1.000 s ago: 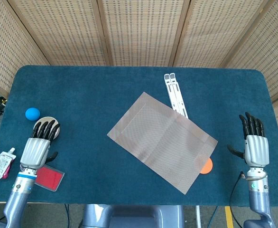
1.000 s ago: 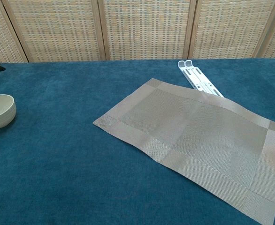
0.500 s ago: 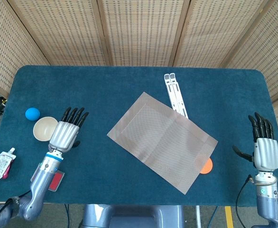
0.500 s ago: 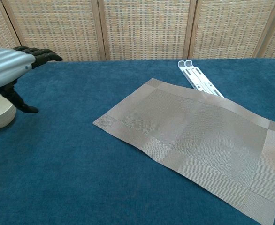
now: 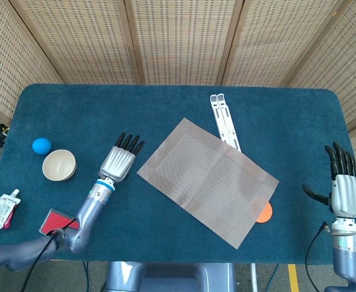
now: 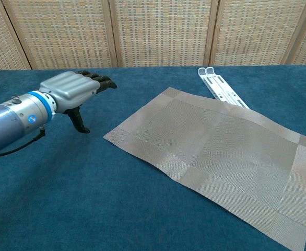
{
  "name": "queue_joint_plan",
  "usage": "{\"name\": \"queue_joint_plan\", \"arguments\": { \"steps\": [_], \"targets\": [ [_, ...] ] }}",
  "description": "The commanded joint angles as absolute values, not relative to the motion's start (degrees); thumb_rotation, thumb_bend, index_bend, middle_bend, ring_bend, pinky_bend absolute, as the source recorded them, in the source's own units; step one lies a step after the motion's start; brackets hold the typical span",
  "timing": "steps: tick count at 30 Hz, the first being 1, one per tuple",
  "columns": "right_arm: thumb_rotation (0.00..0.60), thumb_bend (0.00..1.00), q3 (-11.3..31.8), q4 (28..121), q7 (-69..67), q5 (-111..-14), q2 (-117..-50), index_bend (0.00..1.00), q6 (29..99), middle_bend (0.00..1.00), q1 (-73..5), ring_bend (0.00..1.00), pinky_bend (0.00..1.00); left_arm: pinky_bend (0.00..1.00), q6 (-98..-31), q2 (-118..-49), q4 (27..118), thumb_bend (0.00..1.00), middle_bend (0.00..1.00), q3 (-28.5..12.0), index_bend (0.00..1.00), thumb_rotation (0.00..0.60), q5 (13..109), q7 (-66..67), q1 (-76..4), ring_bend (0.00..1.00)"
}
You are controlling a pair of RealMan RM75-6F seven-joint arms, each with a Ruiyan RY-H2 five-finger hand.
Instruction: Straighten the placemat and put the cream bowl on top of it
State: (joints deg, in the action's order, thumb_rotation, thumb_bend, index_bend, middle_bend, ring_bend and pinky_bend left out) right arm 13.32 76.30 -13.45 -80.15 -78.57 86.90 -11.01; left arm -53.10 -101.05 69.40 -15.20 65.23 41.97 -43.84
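Tabletop (image 5: 166,109): blue cloth cover.
Placemat (image 5: 207,180): grey woven, lying askew at centre, one edge over the white folding stand (image 5: 224,119), its lower-right edge over an orange disc (image 5: 265,213).
Left hand (image 5: 119,162): empty, fingers extended and apart, just left of the placemat's left corner.
Right hand (image 5: 342,187): empty, fingers spread, at the right edge.
Cream bowl (image 5: 59,165): upright, far left, well apart from the placemat.
Red card (image 5: 55,220); white pouch (image 5: 0,208); blue ball (image 5: 41,145) beside the bowl.
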Motion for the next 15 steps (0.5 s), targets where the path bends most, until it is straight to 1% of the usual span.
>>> {"name": "queue_joint_plan", "arguments": {
  "steps": [1,8,15],
  "targets": [
    [0.6,0.27,13.46,76.13,-13.73,-79.91,-78.53,0.08,86.76,0.0,-11.02,0.0,0.0,0.0,-50.76,-104.78,64.57,0.06,0.0,-15.16,0.07,0.6,63.84,40.85,-46.77,0.0],
    [0.6,0.27,13.83,75.49,-14.49,-79.14,-78.49,0.08,86.12,0.0,-11.09,0.0,0.0,0.0,-48.72,-108.62,58.05,0.06,0.0,-14.2,0.07,0.6,63.72,38.69,-49.46,0.0],
    [0.6,0.26,13.95,74.99,-14.77,-78.9,-78.66,0.08,85.87,0.0,-11.17,0.0,0.0,0.0,-48.0,-109.98,55.34,0.06,0.0,-13.27,0.07,0.6,64.11,36.96,-50.42,0.0]
  ]
}}
